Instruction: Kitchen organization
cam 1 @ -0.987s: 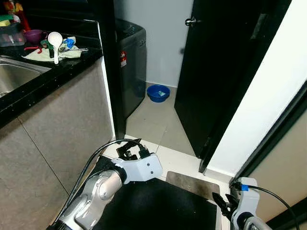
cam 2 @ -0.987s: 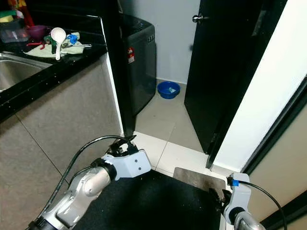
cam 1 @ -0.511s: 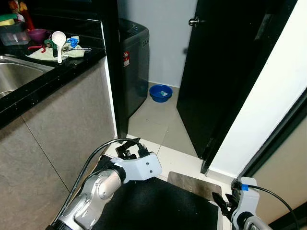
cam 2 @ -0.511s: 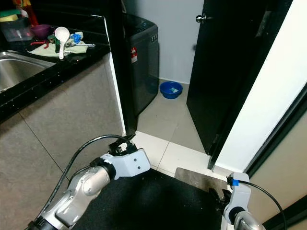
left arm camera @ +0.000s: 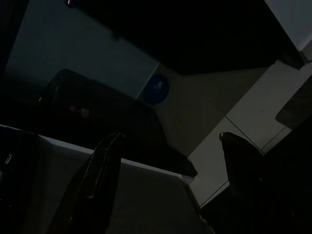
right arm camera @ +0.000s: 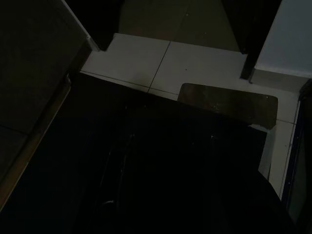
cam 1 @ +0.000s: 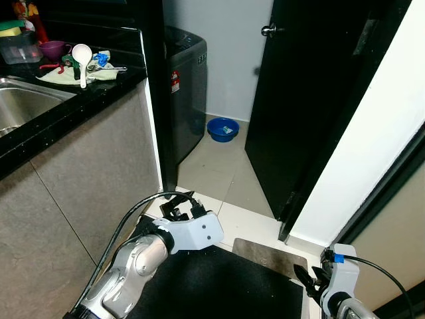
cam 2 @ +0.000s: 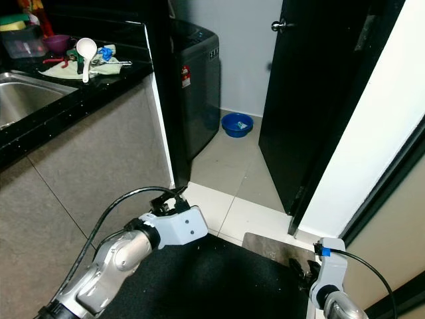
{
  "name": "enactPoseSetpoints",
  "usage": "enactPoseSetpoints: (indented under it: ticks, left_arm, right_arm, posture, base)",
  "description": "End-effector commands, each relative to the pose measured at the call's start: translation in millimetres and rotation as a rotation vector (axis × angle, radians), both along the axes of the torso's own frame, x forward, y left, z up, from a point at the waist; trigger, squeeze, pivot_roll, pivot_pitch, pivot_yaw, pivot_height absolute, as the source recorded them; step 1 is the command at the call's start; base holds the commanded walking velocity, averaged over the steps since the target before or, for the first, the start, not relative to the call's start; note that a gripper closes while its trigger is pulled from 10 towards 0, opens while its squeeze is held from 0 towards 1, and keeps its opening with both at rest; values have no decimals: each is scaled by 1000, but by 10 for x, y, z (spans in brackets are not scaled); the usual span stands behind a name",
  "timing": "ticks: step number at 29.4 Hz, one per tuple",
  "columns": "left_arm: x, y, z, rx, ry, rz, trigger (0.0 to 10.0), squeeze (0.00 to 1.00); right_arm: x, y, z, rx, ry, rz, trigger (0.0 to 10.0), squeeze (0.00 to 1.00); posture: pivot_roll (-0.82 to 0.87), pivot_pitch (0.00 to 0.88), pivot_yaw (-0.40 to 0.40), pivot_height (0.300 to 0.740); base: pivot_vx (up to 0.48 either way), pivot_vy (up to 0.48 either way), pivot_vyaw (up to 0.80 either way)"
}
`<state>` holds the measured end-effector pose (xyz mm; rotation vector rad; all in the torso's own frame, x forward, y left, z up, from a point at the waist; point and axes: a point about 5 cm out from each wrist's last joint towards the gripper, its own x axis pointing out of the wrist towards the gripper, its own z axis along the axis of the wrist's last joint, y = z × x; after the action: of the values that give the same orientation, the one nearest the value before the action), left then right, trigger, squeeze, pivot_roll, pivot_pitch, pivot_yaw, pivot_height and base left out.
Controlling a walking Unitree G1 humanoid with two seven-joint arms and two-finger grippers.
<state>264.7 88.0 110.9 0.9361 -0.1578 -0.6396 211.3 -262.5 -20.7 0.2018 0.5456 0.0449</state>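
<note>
Robot faces a doorway beside the kitchen bench (cam 1: 80, 100).
The left gripper (left arm camera: 165, 180) hangs low by the bench front, its fingers (left arm camera: 100, 170) spread apart and empty; the right gripper (cam 1: 312, 282) hangs idle, state unclear. Up and left of the left gripper, a ladle (cam 1: 80, 56) and cloth (cam 1: 66, 75) lie on the bench; ahead sits a blue bowl (cam 1: 222, 129).
</note>
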Motion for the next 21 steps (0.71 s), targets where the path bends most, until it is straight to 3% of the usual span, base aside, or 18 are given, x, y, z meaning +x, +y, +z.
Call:
enactPoseSetpoints:
  ticks: [1,21]
  left_arm:
    - [3,17,31,11,-10,-1,10000,0]
    - [60,-33,14,9,-8,3,10000,0]
  right_arm:
    - [-22,18,-21,7,10,-4,10000,0]
    - [31,-19,-4,0,20,-5,10000,0]
  posture:
    - [53,0,-25,740]
    - [-30,0,-27,740]
  base:
    - [0,0,0]
    - [0,0,0]
